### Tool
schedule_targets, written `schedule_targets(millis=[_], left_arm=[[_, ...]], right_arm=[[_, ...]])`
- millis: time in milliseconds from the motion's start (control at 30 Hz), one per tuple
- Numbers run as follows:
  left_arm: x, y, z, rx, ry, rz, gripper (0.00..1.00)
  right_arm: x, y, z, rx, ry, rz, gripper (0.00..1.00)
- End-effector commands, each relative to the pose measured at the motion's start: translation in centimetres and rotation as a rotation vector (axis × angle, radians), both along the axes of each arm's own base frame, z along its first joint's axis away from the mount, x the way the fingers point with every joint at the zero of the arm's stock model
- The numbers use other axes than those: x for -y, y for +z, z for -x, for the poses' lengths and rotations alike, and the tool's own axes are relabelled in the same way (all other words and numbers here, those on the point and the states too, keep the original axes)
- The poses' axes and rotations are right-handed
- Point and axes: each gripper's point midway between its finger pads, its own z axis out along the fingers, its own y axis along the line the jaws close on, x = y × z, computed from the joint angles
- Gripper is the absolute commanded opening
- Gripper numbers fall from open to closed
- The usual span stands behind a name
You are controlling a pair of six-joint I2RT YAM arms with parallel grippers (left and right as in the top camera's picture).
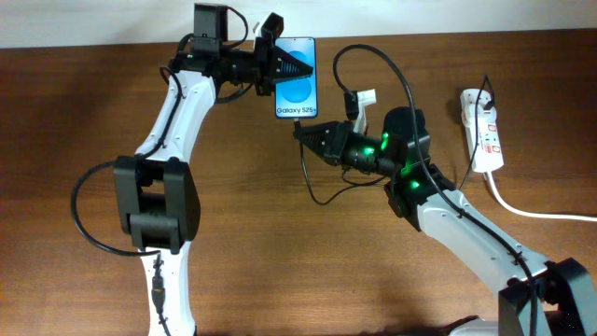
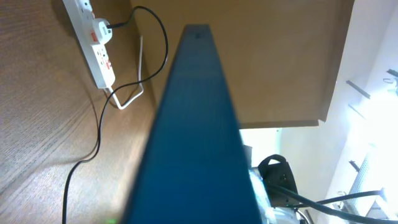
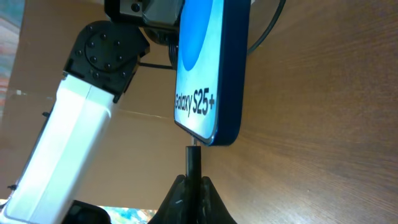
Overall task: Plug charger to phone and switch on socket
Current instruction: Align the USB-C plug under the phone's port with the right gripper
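The phone (image 1: 298,93) is gripped by the closed left end effector (image 1: 300,65) at the far side of the surface (image 1: 233,233). The charger (image 3: 194,160) plug is pinched in the closed right end effector (image 1: 304,133), its tip touching the phone's lower edge. The socket (image 1: 483,129) is placed well apart, at the right.

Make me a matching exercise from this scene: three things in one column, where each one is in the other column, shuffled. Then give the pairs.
Things
1. phone
2. charger
3. socket

Places
A. lying at the far right of the table
B. gripped by the left gripper
C. pinched in the right gripper, tip at the phone's bottom edge

Pairs: 1-B, 2-C, 3-A
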Motion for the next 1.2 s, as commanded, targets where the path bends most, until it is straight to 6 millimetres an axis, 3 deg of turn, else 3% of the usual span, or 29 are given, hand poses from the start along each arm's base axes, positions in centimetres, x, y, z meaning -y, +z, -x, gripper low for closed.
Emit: schedule_targets(millis=[0, 467, 667, 967, 1167], left_arm=[[0.0, 1.6, 0.8, 0.033, -0.032, 0.031, 0.0], [2.0, 1.2, 1.4, 0.035, -0.042, 0.004, 0.0], [2.0, 1.2, 1.5, 0.032, -0.048, 0.009, 0.0], [-0.7, 0.9, -0.5, -0.005, 0.038, -0.019, 0.0], [-1.0, 0.8, -0.7, -0.004, 0.05, -0.024, 0.0]], right_arm=[[0.7, 1.3, -1.8, 0.044, -0.092, -0.021, 0.04], [0.0, 1.2, -1.8, 0.043, -0.109, -0.018, 0.04], [0.1, 1.2, -1.8, 0.068, -0.108, -0.003, 0.04], [-0.9, 1.4, -0.1, 0.111, 0.013, 0.001, 0.04], [-1.0, 1.3, 0.3, 0.116, 0.037, 0.004, 0.04]])
